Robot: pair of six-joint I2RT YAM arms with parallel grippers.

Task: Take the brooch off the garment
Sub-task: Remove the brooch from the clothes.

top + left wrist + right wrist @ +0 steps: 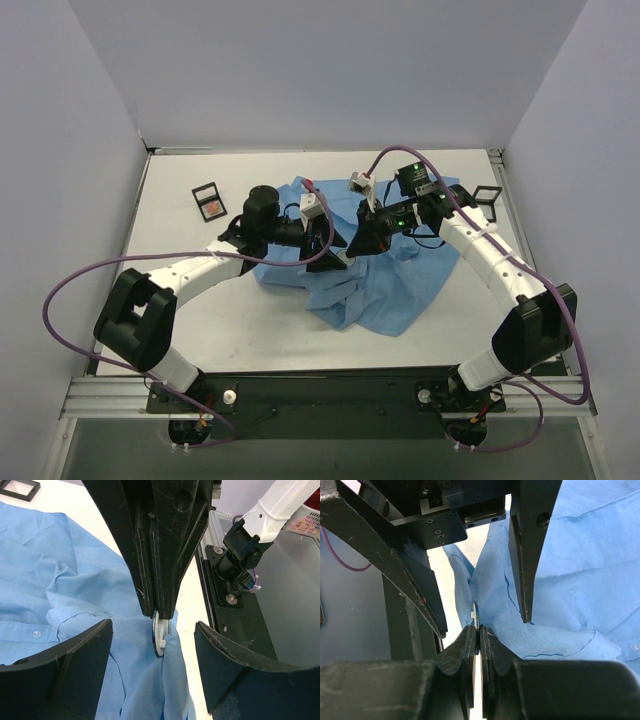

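Clearly, the left hand point(152, 628) is spread wide over a raised fold of the garment point(60, 580), and the brooch point(160, 637) stands on its edge right in the gap of this hand, level with its tips. The right hand point(478, 630) stands opposite and is clamped on the two flat faces of the brooch, so I judge it must pull straight back while the left closes on the fold.

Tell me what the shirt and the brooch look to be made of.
The shirt: thin woven cloth, matte, likely cotton or a blend; it creases and drapes in soft folds. The brooch: a rigid, smooth disc, pale with a dark rim, perhaps plastic or enamelled metal; which one is unclear.
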